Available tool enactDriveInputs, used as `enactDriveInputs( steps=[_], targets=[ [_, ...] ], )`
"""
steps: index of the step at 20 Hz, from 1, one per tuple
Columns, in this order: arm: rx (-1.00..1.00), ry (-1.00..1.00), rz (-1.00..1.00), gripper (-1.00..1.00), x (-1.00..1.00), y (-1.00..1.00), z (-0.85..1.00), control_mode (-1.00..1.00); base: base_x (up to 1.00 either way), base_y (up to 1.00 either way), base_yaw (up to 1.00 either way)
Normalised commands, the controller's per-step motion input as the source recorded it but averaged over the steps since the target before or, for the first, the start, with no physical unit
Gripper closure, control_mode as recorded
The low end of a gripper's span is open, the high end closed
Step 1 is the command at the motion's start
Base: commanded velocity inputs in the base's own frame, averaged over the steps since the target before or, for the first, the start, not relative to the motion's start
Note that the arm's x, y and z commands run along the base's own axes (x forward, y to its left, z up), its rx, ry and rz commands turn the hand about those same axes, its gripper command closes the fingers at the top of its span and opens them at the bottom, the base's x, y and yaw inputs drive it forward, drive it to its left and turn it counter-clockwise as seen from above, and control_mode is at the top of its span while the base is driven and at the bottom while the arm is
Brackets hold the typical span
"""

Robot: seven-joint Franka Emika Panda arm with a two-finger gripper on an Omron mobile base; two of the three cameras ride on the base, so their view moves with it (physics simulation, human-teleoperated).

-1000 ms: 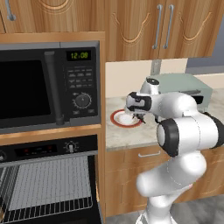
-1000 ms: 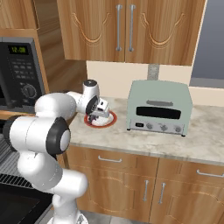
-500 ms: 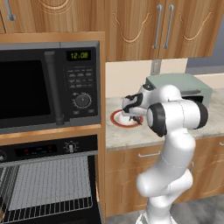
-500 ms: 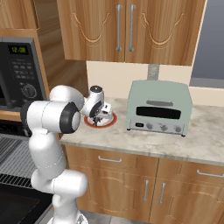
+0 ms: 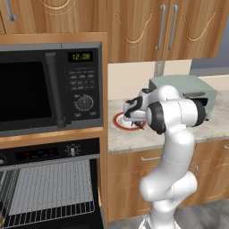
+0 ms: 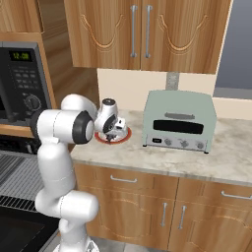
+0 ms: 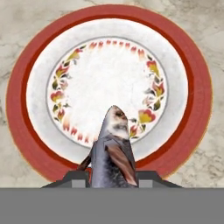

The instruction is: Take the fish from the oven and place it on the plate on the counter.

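The robot's dark two-finger gripper clamps the slim grey-silver fish, its head poking over the six o'clock rim of the round red-rimmed white plate on the speckled stone counter. Best practice now: centre, lower gently, then release.

A black microwave with green clock digits sits in the wooden wall unit, at 9 o'clock in the left base view; a pale green toaster oven stands at 3 o'clock in the right base view; wooden wall cupboards with silver handles hang at 12 o'clock.
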Motion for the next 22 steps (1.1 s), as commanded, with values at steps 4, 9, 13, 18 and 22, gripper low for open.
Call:
enactDriveInputs(
  steps=[4,9,13,18,22],
  targets=[
    [-0.06,0.0,0.0,1.0,0.55,0.17,-0.08,-1.0,0.0,0.0,0.0],
    [-0.02,0.0,0.0,1.0,0.17,0.17,-0.02,-1.0,0.0,0.0,0.0],
    [-0.02,0.0,0.0,1.0,0.05,0.04,-0.19,-1.0,0.0,0.0,0.0],
    [0.0,0.0,0.0,-1.0,0.0,0.0,-0.01,-1.0,0.0,0.0,0.0],
    [0.0,0.0,0.0,-1.0,0.0,0.0,0.0,-1.0,0.0,0.0,0.0]
  ],
)
